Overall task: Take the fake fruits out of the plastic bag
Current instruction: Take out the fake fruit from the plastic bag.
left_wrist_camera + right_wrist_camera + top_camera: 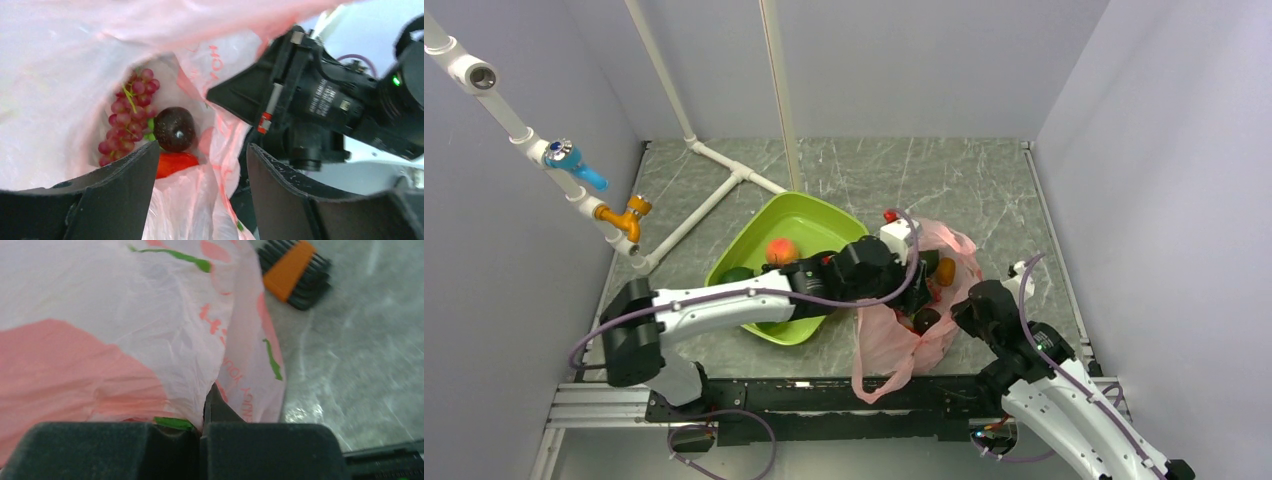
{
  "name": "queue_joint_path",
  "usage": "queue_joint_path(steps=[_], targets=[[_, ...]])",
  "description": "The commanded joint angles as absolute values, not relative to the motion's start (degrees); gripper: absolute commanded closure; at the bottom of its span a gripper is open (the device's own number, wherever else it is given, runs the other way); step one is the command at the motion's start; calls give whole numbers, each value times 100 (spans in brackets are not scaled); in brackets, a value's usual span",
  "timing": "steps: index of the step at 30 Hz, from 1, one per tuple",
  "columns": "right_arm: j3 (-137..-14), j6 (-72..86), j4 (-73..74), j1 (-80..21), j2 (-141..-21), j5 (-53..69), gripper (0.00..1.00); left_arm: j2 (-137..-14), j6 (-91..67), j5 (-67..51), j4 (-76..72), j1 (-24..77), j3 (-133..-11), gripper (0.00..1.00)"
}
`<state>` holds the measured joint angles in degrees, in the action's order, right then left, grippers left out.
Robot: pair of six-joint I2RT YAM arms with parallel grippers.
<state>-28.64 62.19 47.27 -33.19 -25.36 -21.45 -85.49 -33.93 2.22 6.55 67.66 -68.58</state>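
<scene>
Stretching near-to-far: plastic bag (884, 345)

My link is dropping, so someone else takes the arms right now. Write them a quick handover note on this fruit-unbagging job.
Grippers: the left gripper is open and empty, poised at the mouth of the plastic bag. The right gripper is shut on the bag's edge.
Done: an orange peach and a dark green fruit lie in the green tray.
Left: inside the bag are a red grape bunch, a dark avocado and a red fruit. More may be hidden under the plastic.
</scene>
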Motion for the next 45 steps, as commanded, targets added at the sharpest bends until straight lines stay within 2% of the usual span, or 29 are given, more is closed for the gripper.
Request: queue_joint_path(steps=[1,6,12,15,18,22,30,35,45], targets=[[-3060,7311,5550,-3346,-2734,-2644,100,-9164,-3154,731,710,6790,-7403,33],[-2955,6851,4929,-3343,-2769,-2308,100,-9870,-3033,1212,622,6796,-7687,40],[-3032,6534,4806,-3343,-2611,-2309,100,-10393,-2732,1940,-296,6794,-7640,41],[-3102,6472,4903,-3344,-2541,-2375,100,-10747,-2643,2082,-238,6756,-7902,42],[-3163,6380,4980,-3353,-2433,-2446,100,-11048,-2773,1949,335,6750,-8293,36],[-3126,6313,4881,-3347,-2260,-2420,100,-11217,-3014,1738,589,6752,-8212,24],[-3026,6300,4789,-3344,-2326,-2285,100,-11778,-3151,1635,850,6713,-8300,23],[-3015,6298,4791,-3346,-2276,-2327,100,-12028,-3171,1588,746,6699,-8269,35],[-2979,6279,4737,-3346,-2363,-2319,100,-11454,-2769,1515,1221,6645,-8684,93]])
